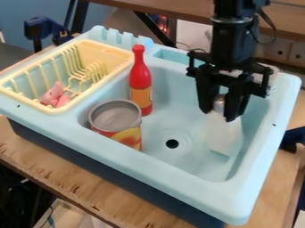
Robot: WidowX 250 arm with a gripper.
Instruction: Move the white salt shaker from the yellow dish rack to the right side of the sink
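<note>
Gripper [221,115] clamped on silvery top of pale, translucent item [224,133], inside sink [250,189], roughly 2 o'clock from drain [172,143]. Open can [115,119] at 10 o'clock; red bottle [141,80] upright, 11 o'clock.

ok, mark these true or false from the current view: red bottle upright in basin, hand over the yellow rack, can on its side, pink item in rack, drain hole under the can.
1. The red bottle stands upright in the basin. True.
2. The hand is over the yellow rack. False: it is over the basin, its fingers at the silvery top of a pale object.
3. The can lies on its side. False: it stands upright.
4. A pink item is in the yellow rack. True.
5. The drain hole is under the can. False: it is in plain view beside it.
</note>
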